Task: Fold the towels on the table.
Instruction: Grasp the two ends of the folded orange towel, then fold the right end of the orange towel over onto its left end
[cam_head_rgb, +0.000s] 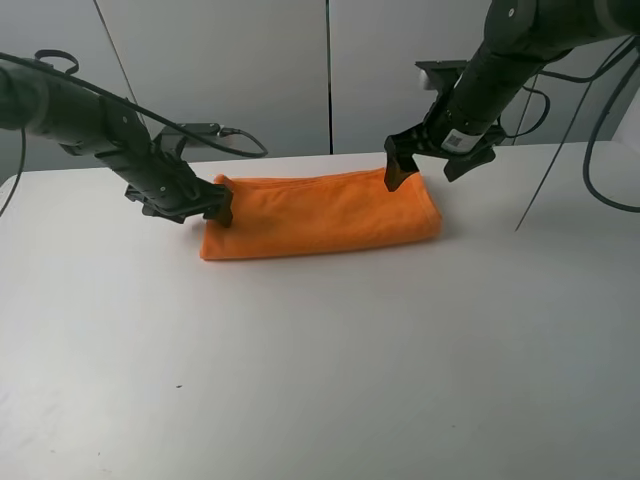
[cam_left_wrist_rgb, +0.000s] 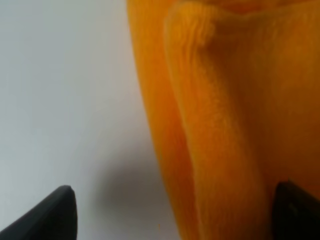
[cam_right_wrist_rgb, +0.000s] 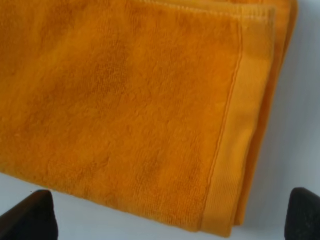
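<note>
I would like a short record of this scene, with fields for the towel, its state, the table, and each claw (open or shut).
towel: one orange terry-cloth towel
towel state: folded into a long strip, lying flat on the table
table: plain white table
left claw: open, at the towel's left end
right claw: open, at the towel's far right corner
gripped: nothing, both claws stand wide open

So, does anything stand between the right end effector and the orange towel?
Nothing visible does. The open right end effector is right at the far right corner of the towel, with no other object between them.
</note>
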